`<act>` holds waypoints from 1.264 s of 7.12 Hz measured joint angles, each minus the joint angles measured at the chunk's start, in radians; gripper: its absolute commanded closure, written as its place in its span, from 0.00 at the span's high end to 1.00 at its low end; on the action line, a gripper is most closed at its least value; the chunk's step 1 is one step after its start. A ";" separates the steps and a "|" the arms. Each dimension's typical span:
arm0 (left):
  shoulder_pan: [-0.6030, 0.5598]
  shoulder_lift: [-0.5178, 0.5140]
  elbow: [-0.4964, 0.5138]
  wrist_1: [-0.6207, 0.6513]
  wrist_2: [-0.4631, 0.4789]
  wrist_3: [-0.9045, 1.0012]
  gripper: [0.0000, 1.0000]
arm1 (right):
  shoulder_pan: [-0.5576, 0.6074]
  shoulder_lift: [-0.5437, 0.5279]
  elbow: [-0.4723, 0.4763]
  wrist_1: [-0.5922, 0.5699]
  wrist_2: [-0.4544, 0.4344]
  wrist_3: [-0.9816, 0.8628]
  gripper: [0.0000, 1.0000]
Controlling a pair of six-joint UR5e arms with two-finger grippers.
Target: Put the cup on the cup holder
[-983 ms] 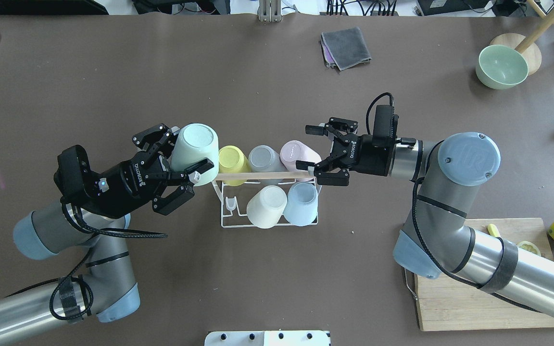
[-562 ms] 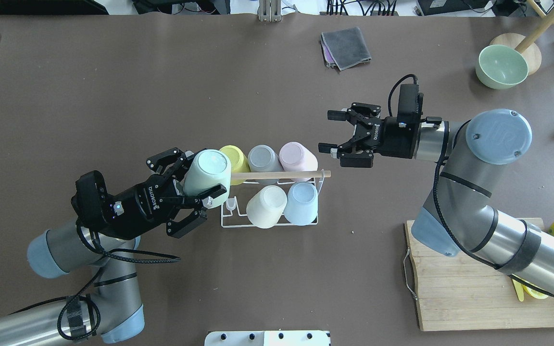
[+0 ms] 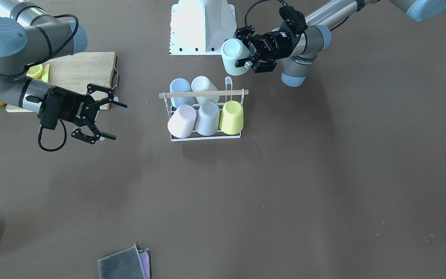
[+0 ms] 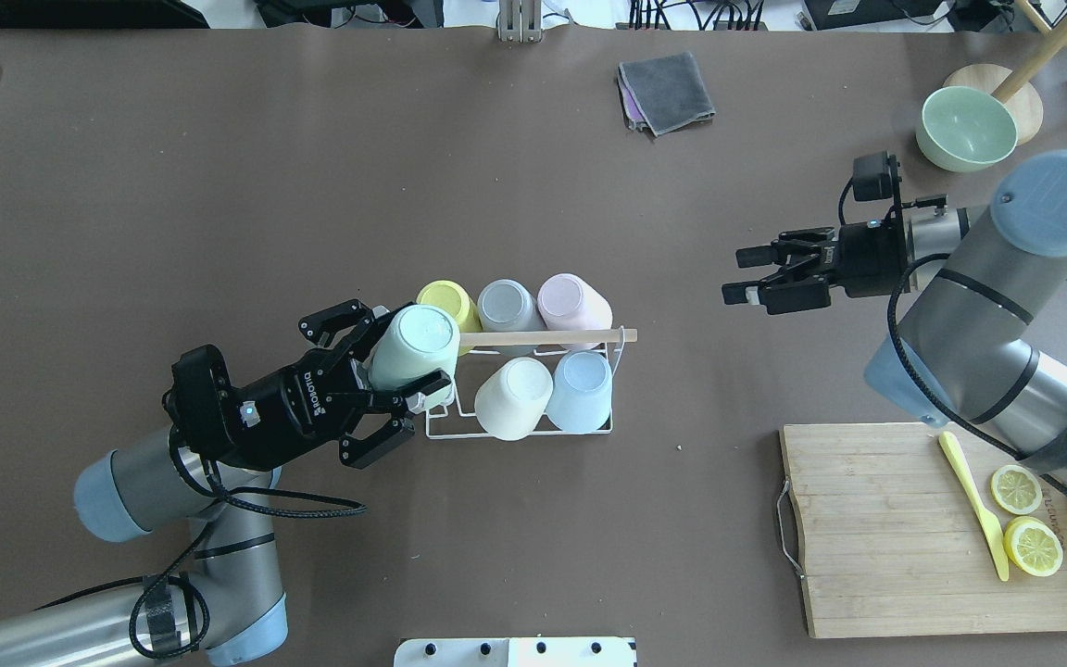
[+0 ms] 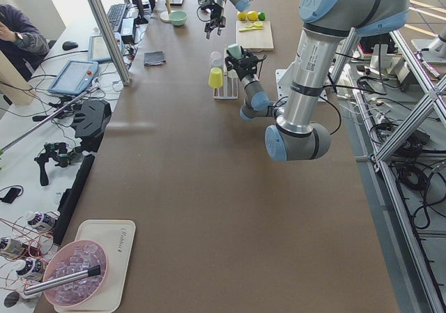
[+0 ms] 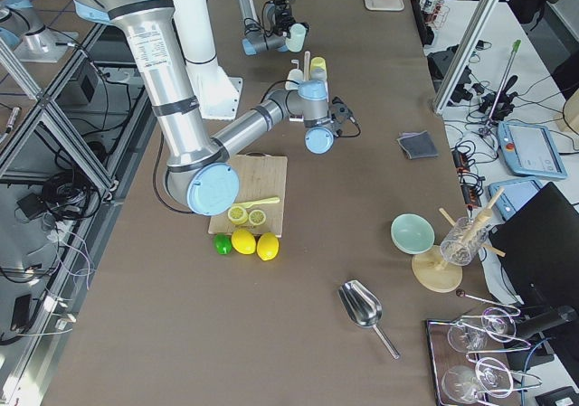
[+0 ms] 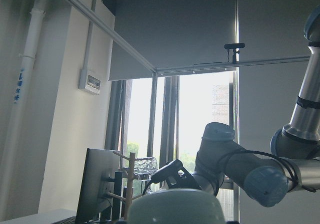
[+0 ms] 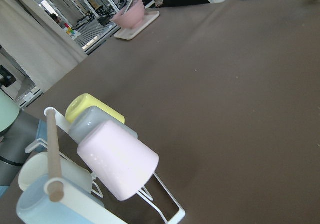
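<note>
Left hand [image 4: 404, 352] pinches a mint-green cup [image 4: 420, 343] by its sides, bottom turned up, its fingers pressed on opposite walls. The cup hangs over the near left corner of the cup holder [image 4: 515, 434], the one corner with no cup seated on it; whether cup and wire touch cannot be told.

Five other cups crowd the rack mouth-down: yellow cup [image 4: 445, 301], grey cup [image 4: 508, 304] and pink cup [image 4: 571, 298] along the far row, cream cup [image 4: 513, 396] and blue cup [image 4: 582, 389] in the near row. The cream cup sits just beside the held one, the yellow cup just beyond it, and the wooden rod [image 4: 543, 338] runs across the top between the rows, its left end hidden under the mint-green cup.

Right hand [image 4: 737, 275] is spread wide, holding nothing, well apart from the rack on its right.

Farther right on the bench [image 4: 219, 185] lie a cutting board [image 4: 885, 537] with lemon slices [image 4: 1020, 489] and a yellow knife [image 4: 973, 500] — near the front edge. A folded grey cloth [image 4: 668, 91] and a green bowl [image 4: 967, 128] sit toward the far edge, well apart from the rack.
</note>
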State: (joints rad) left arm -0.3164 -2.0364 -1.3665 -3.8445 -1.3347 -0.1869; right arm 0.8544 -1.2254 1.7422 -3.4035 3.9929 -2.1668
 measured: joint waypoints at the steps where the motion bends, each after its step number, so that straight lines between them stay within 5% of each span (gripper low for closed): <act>1: 0.001 -0.007 0.020 -0.009 0.000 0.008 0.31 | 0.040 -0.002 -0.048 -0.050 -0.071 0.010 1.00; 5: 0.012 -0.022 0.067 -0.023 0.000 0.013 0.36 | 0.155 -0.003 -0.184 -0.356 -0.237 -0.019 1.00; 7: 0.015 -0.024 0.069 -0.020 -0.001 0.014 0.36 | 0.178 0.000 -0.190 -0.500 -0.238 -0.077 1.00; 9: 0.016 -0.029 0.068 -0.019 0.007 0.015 0.36 | 0.158 0.010 -0.188 -0.507 -0.172 -0.149 1.00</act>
State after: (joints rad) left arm -0.3009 -2.0651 -1.2987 -3.8637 -1.3278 -0.1720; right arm 1.0129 -1.2155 1.5538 -3.9109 3.8212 -2.3160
